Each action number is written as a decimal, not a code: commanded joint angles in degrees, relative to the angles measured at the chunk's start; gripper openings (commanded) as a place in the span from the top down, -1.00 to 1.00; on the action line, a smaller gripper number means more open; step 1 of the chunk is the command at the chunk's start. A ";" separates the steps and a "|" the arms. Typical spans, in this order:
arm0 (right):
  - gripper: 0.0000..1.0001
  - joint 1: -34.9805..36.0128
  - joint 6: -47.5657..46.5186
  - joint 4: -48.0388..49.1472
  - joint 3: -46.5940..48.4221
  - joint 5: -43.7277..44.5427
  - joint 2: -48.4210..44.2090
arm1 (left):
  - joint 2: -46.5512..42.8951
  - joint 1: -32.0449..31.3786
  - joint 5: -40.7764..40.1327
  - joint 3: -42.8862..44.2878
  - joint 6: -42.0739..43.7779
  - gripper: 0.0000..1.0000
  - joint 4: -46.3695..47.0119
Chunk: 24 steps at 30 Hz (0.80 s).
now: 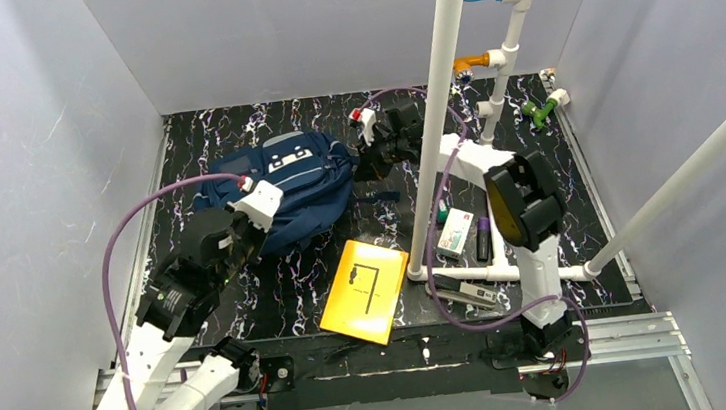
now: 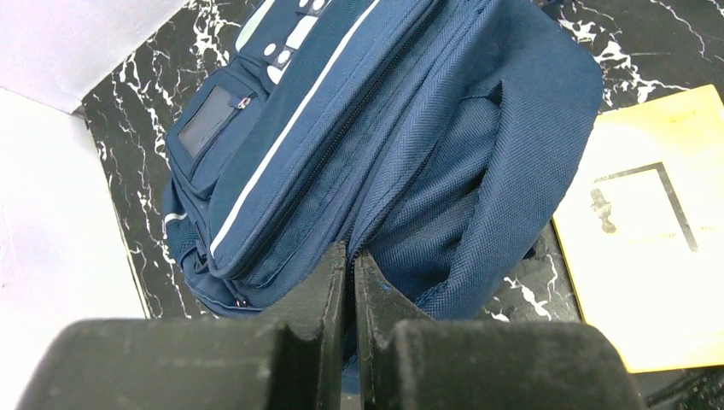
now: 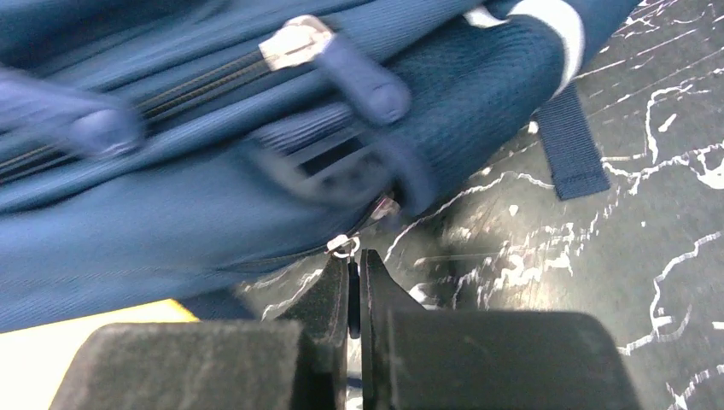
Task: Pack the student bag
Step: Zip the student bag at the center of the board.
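Soft, even white light fills the overhead view: the pale walls (image 1: pixel 32 146) glow, the black marbled worktop (image 1: pixel 277 294) stays dark, and shadows are faint. The left wrist view shows the student bag (image 2: pixel 410 128) sharply, while the left tool (image 2: pixel 351 265) is dark and soft (very near the lens). In the right wrist view, motion blur smears the bag's fabric.

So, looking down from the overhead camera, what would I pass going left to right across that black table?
student bag → yellow booklet → white box → dark marker → green fitting, far back by the right wall.
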 commanded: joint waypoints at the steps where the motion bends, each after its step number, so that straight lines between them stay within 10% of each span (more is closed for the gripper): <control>1: 0.97 -1.89 0.86 3.31 9.78 5.94 6.73 | -3.88 0.66 -5.32 5.21 0.20 1.00 -0.57; 7: 0.97 -1.96 2.51 2.26 17.34 7.92 12.86 | -3.34 0.66 -3.67 4.89 -2.00 1.00 -0.54; 17: -0.26 -2.20 10.70 -8.70 15.82 10.98 7.68 | -0.36 0.64 2.53 -2.23 -12.56 1.00 4.27; 24: -0.32 -4.54 26.98 -14.72 15.80 7.42 6.24 | 2.25 0.64 11.57 -10.20 -17.98 1.00 6.85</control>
